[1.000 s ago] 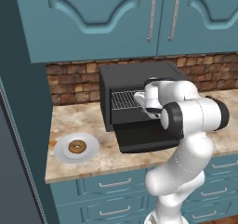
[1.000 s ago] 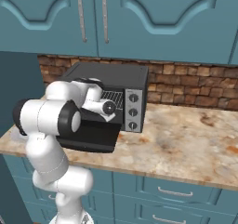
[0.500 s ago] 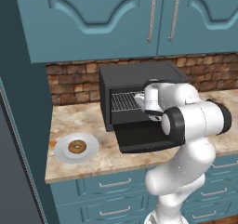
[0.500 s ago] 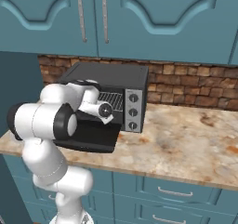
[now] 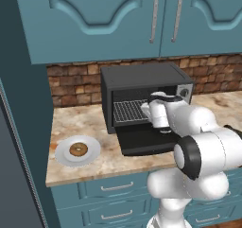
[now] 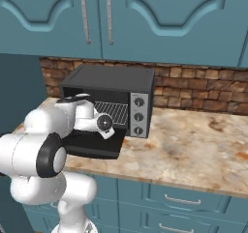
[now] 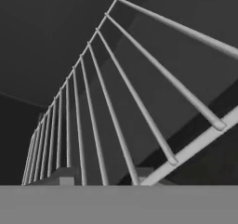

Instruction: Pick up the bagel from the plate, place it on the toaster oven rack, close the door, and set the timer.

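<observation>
Bagel (image 5: 78,150): lies in the middle of the plate (image 5: 92,148), near the bench's (image 5: 94,168) front left corner, well apart from the arm.
Toaster oven (image 5: 142,78): stands at the back of the bench against the brick wall (image 5: 71,83).
Door (image 5: 142,142): folded down flat toward the front edge.
Toaster oven rack (image 5: 127,111): inside the cavity; hand view shows its bars (image 7: 116,125) very close.
Pincer (image 5: 145,109): at the rack's front edge, clenched; whether it grips a bar, cannot tell.
</observation>
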